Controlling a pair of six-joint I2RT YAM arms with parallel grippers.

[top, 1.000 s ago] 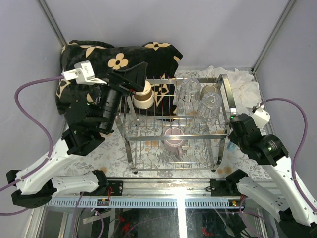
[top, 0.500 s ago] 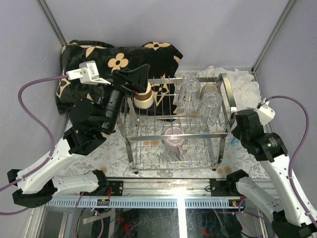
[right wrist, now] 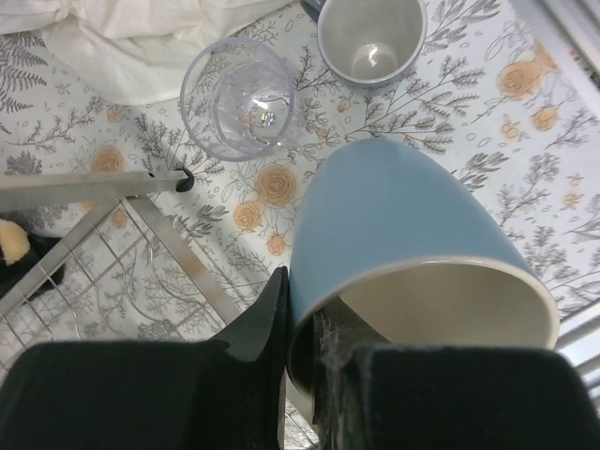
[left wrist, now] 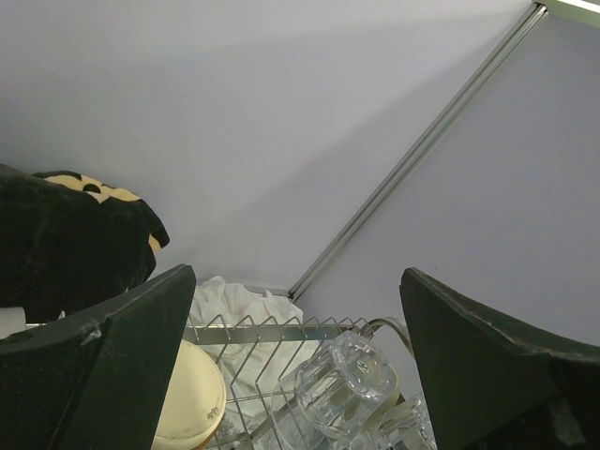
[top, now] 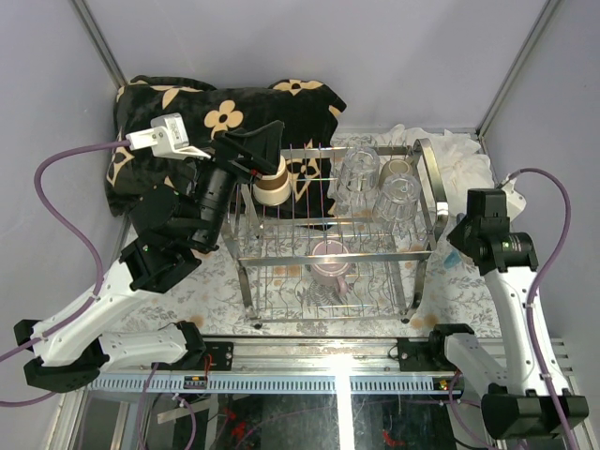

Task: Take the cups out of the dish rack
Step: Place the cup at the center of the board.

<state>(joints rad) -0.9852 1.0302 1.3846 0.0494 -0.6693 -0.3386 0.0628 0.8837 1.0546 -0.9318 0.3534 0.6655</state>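
Observation:
The chrome dish rack [top: 281, 246] stands mid-table. On its upper tier are a cream cup [top: 270, 186], two clear ribbed glasses [top: 357, 173] and a beige cup [top: 399, 170]; a pink-mauve mug [top: 330, 261] sits on the lower tier. My left gripper [top: 262, 148] is open and empty just above the cream cup [left wrist: 187, 403], with a glass [left wrist: 349, 382] ahead of it. My right gripper [right wrist: 314, 319] is shut on the rim of a light blue cup [right wrist: 403, 244], held above the table right of the rack. The right gripper [top: 457, 246] is mostly hidden under its arm in the top view.
On the table below the right gripper stand a clear glass [right wrist: 237, 98] and a grey-blue mug [right wrist: 370, 37], both upright. A white cloth [right wrist: 141, 37] lies at the back right. A black patterned cushion [top: 187, 112] lies at the back left. The rack's corner leg [right wrist: 178, 178] is close by.
My right arm has swung right and back from the rack's right end with the blue cup. My left arm has hardly moved.

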